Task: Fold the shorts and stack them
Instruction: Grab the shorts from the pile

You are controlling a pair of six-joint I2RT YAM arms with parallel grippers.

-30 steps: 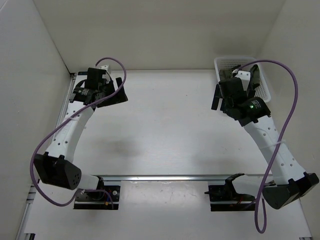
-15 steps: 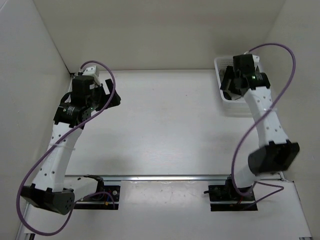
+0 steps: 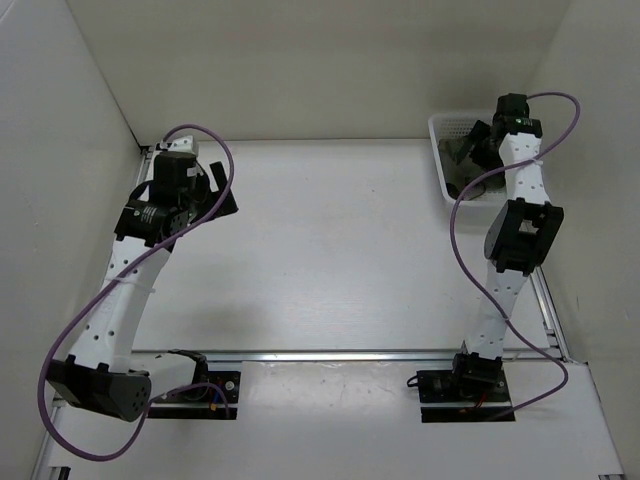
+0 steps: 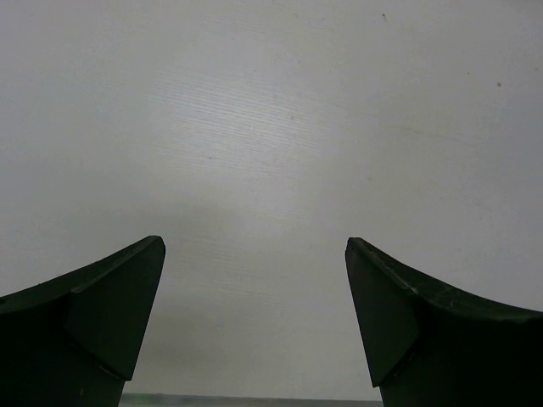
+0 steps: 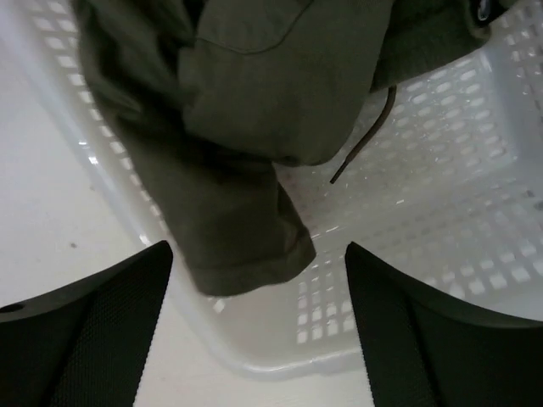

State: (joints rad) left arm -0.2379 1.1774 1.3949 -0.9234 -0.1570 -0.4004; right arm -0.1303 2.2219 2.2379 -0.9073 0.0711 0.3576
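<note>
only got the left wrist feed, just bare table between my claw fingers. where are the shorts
Observer: The shorts are bunched in the white basket at the far right corner of the table.
Operator: right claw got them
Observer: No. The right claw hangs just above them with its jaws apart and no fabric between.
Operator: anything loose
Observer: The drawstring trails out of the bundle and ends over the basket's mesh.

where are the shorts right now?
The shorts sit bunched in the white basket at the table's far right corner, directly under the right claw.
</note>
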